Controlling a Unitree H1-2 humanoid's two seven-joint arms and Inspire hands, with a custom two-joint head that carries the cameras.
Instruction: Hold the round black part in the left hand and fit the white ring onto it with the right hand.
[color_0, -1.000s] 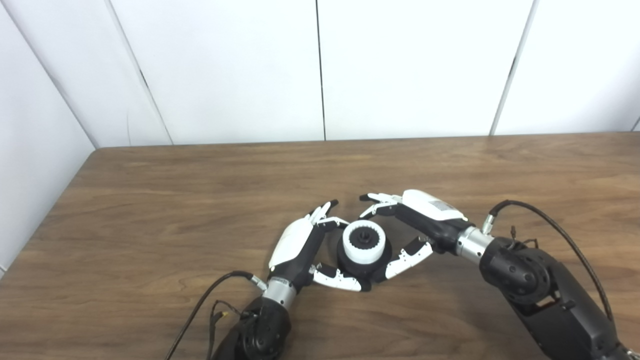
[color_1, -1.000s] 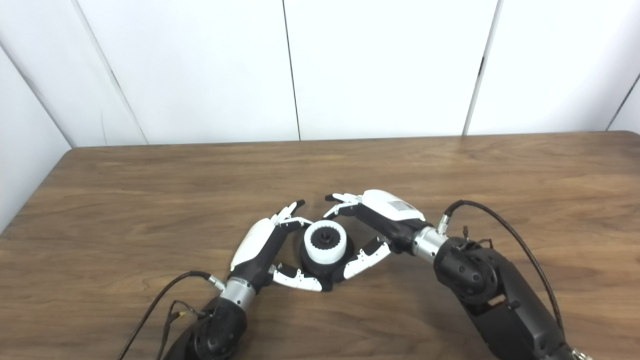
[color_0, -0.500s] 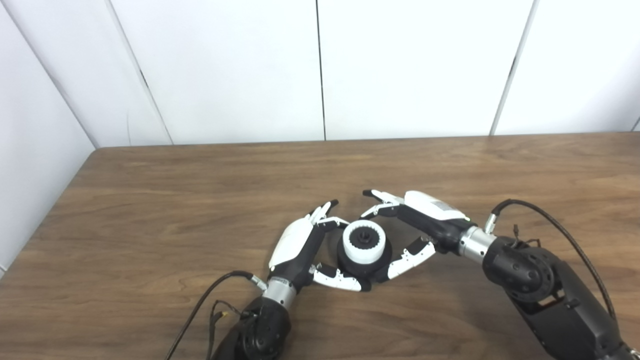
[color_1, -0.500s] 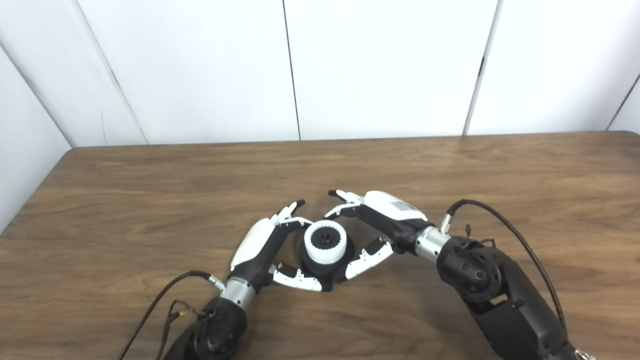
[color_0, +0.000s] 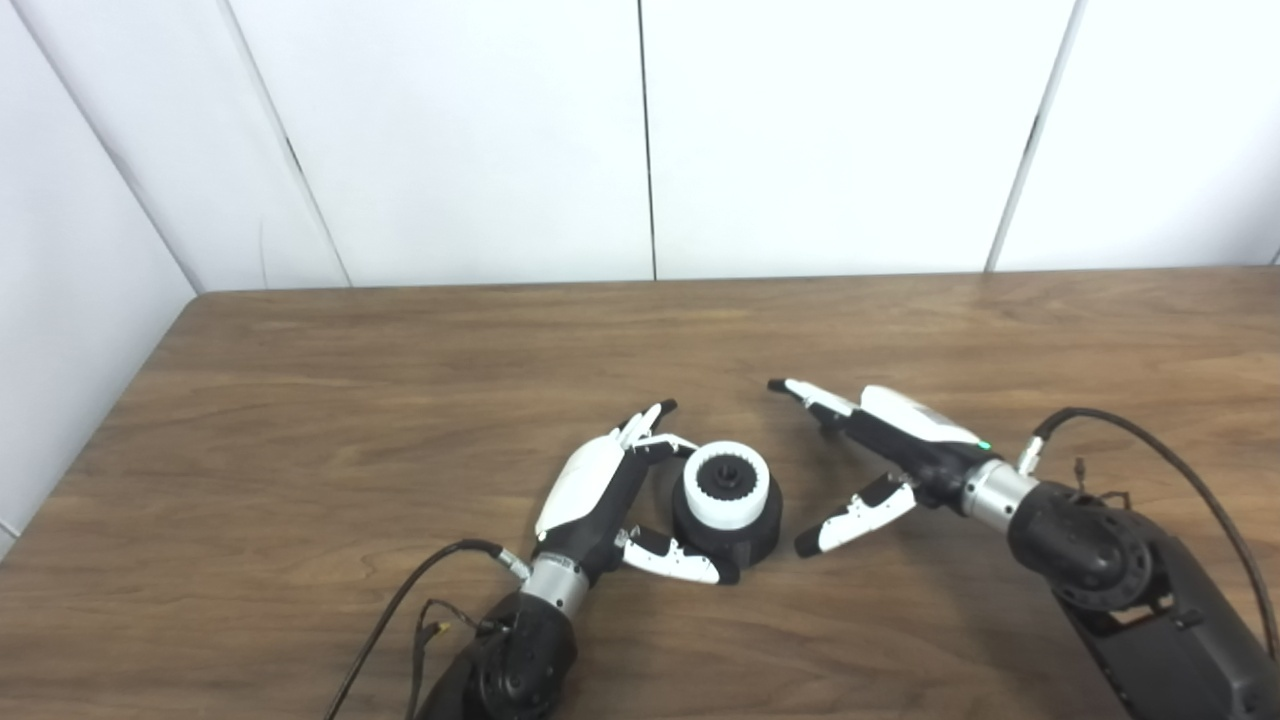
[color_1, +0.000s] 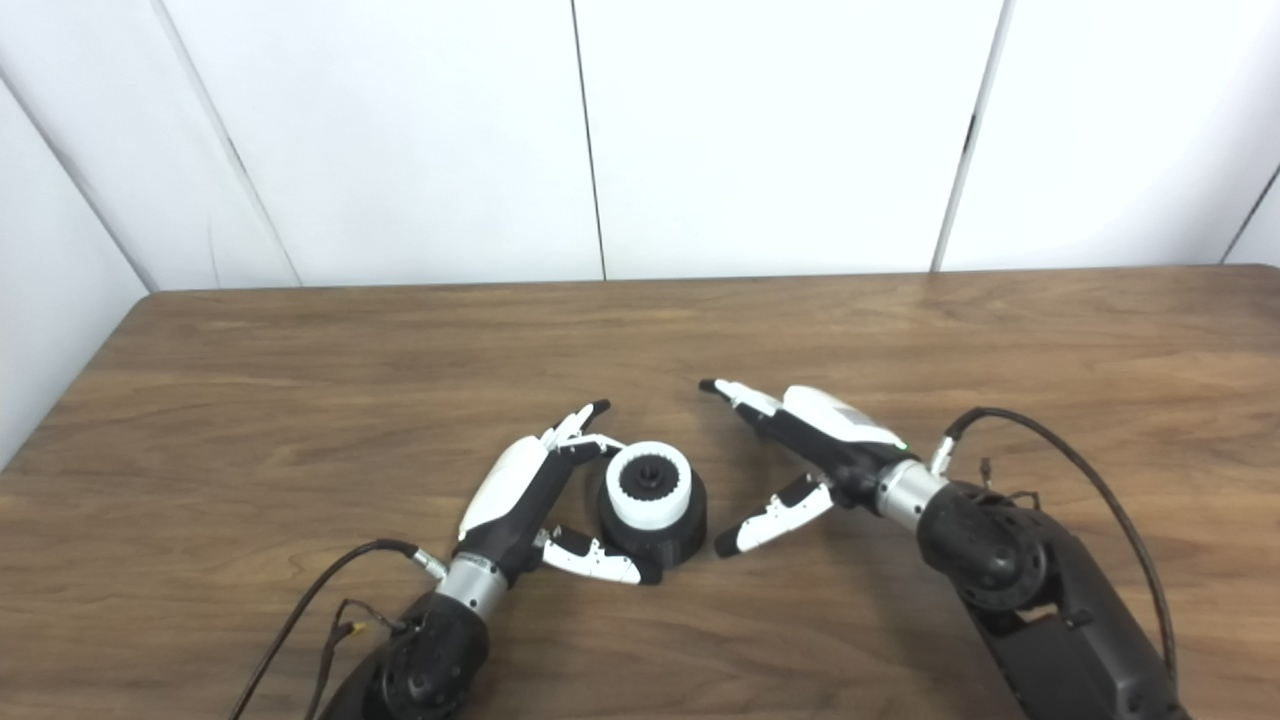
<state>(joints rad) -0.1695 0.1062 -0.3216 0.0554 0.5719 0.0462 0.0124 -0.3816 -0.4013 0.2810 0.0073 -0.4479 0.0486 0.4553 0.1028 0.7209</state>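
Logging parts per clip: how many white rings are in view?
1. The white ring sits on the round black part on the table, beside the left robot hand. Nothing seems to hide another.

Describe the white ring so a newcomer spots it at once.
On the wooden table, look between the two robot hands. The white ring sits on top of the round black part, the only white, notched band there, beside the left hand.
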